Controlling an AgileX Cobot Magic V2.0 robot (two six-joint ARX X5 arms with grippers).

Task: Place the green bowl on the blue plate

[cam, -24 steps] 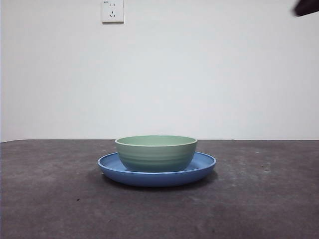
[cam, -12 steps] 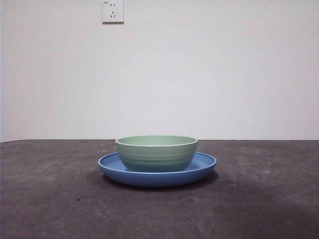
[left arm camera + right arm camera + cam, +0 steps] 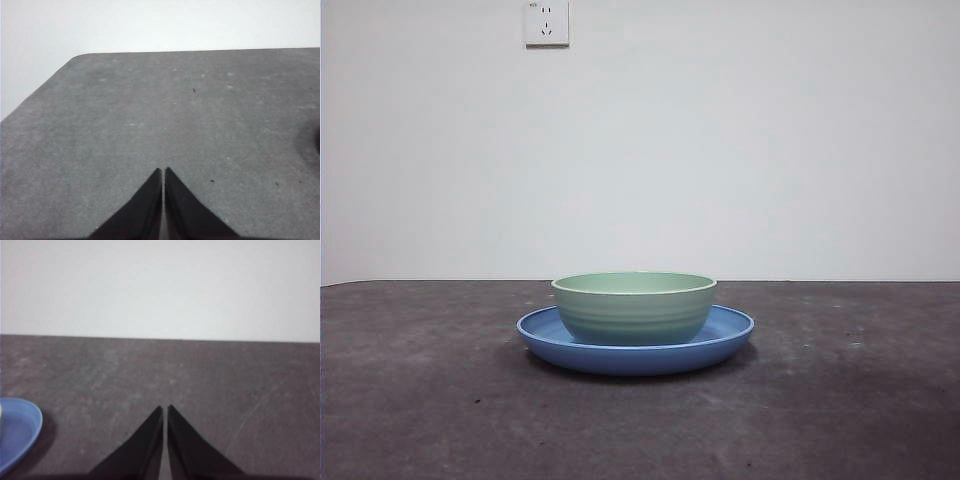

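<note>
Grey tabletop (image 3: 430,400) runs to a white wall, with both arms clear of the dishes. Right gripper (image 3: 165,410) hangs empty, jaws pressed together, and the plate (image 3: 17,432) shows at the edge of its view, so it looks the nearer one. Left gripper (image 3: 163,172), likewise closed and empty, sees table, wall and a dark sliver of something at the right edge. Bowl (image 3: 634,307) sits upright on the plate (image 3: 730,335), roughly centred, so the placing looks done.

One green bowl (image 3: 634,307); one blue plate (image 3: 730,330); one wall socket (image 3: 546,22).
</note>
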